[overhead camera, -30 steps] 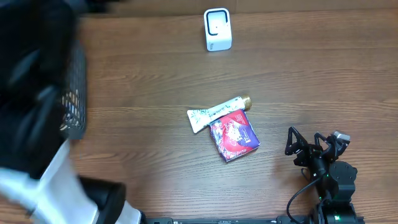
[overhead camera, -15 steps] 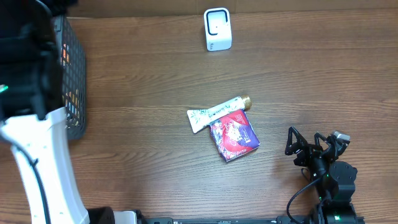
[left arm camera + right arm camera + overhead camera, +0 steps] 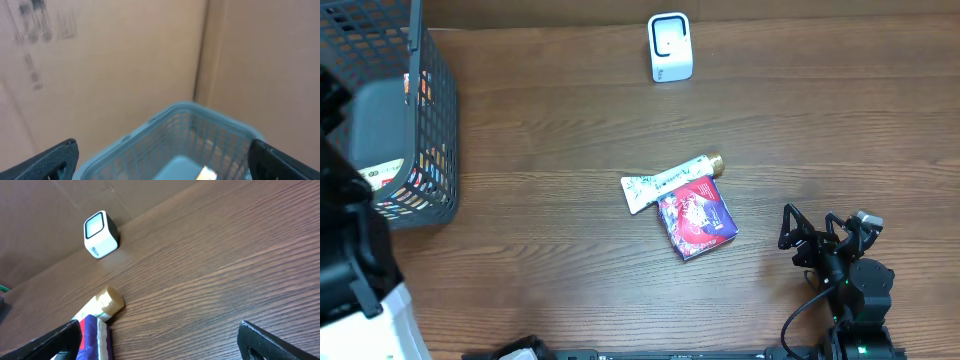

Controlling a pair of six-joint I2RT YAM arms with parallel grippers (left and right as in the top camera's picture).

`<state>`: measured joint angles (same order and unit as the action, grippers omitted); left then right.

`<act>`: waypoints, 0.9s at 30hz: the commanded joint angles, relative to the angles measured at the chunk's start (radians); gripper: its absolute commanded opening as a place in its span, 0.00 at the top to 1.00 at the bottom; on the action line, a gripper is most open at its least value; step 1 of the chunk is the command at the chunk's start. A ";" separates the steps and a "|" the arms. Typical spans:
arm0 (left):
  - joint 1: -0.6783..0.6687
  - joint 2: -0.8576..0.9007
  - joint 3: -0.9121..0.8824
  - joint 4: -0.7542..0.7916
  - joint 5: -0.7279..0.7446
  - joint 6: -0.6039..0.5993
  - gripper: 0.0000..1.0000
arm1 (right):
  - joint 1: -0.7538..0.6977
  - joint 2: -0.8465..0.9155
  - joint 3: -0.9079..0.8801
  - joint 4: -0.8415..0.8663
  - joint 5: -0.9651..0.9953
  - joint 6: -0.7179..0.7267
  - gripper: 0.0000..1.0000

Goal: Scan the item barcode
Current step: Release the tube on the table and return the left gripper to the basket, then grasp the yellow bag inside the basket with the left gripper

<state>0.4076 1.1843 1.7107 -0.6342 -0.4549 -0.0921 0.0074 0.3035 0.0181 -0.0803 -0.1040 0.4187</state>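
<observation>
Mid-table lie two items side by side: a white tube with a gold cap and a purple and red packet. The right wrist view catches the tube's cap and the packet's edge at lower left. A white box-shaped scanner stands at the table's far edge, and the right wrist view has the scanner too. My right gripper rests open, right of the packet, empty. My left gripper is open and empty, facing the wire basket.
A dark wire basket with a few packages inside stands at the far left corner. My left arm fills the near left edge. Cardboard walls rise behind the table.
My left arm has drawn back from over the basket toward the near left, uncovering the basket. The right arm, the tube and the packet have not moved.
</observation>
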 commanded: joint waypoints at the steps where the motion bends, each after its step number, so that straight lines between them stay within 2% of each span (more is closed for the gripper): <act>1: 0.126 0.108 -0.006 -0.047 0.239 -0.128 0.00 | 0.004 -0.001 -0.010 0.005 -0.003 0.004 0.00; 4: 0.204 0.184 -0.001 -0.059 0.341 -0.141 0.00 | 0.004 -0.001 -0.010 0.005 -0.003 0.004 0.00; 7: 0.238 0.269 0.030 -0.076 0.363 -0.140 0.00 | 0.004 -0.001 -0.010 0.005 -0.003 0.004 0.00; 12: 0.240 0.418 0.097 -0.126 0.380 -0.125 0.00 | 0.004 -0.001 -0.010 0.004 -0.003 0.004 0.00; 19: 0.241 0.575 0.114 -0.132 0.479 -0.116 0.00 | 0.004 0.018 -0.010 0.004 -0.003 0.004 0.00; 27: 0.243 0.722 0.114 -0.193 0.455 -0.088 0.00 | 0.004 0.040 -0.010 0.004 -0.003 0.004 0.00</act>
<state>0.6487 1.8496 1.7969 -0.8135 -0.0071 -0.2028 0.0074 0.3420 0.0181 -0.0807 -0.1047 0.4191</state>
